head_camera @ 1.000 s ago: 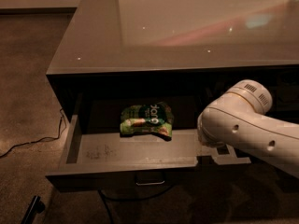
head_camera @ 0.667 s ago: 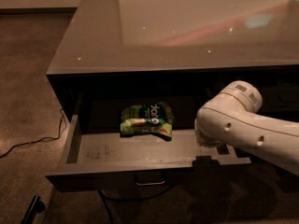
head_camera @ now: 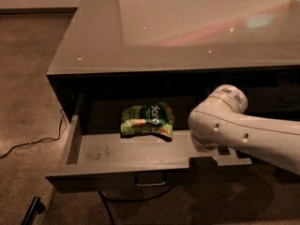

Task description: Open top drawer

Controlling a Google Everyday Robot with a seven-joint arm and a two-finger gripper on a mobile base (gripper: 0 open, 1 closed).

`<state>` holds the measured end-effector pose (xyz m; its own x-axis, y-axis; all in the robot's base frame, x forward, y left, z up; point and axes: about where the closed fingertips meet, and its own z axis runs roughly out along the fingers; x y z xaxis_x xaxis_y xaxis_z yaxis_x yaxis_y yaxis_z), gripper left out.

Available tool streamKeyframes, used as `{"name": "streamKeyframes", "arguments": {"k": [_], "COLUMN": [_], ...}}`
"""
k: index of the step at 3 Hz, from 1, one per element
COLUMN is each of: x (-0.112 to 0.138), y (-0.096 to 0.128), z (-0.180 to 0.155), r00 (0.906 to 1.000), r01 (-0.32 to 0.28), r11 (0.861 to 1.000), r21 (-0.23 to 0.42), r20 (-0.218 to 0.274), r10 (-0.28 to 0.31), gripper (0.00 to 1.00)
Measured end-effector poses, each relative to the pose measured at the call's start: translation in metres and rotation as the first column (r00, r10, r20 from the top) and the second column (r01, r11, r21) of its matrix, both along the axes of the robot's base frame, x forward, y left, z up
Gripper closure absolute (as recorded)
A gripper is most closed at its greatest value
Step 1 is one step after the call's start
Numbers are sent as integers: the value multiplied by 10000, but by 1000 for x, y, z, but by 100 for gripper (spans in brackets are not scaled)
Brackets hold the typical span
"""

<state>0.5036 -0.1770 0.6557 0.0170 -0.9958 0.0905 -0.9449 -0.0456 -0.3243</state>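
The top drawer [head_camera: 117,170] stands pulled out from under the grey counter, its scuffed grey floor showing. A small rectangular pull [head_camera: 150,178] sits at the centre of its flat front. A green snack bag [head_camera: 147,121] lies on the drawer floor toward the back. My white arm [head_camera: 234,125] reaches in from the right. The gripper [head_camera: 218,157] sits at the drawer's front rim, right of the pull, mostly hidden beneath the arm.
The glossy grey countertop [head_camera: 187,27] overhangs the drawer. A thin cable [head_camera: 28,142] trails across the speckled floor at the left. A dark object [head_camera: 33,209] lies at the bottom left, and another cable [head_camera: 110,205] hangs below the drawer.
My arm has shifted slightly to the left along the drawer's front rim. The drawer and the snack bag have stayed where they were.
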Motion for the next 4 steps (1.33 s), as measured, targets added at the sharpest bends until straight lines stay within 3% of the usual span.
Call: {"name": "streamKeyframes", "arguments": {"k": [1, 4], "x": [-16, -58], "y": [5, 16], "z": [-19, 6], "r00": [9973, 9933], "r01": [-203, -442], "r11": [9994, 9930], "r21": [-272, -1098], "r20": [-717, -1114], "r10": [183, 319], "gripper": [100, 100]}}
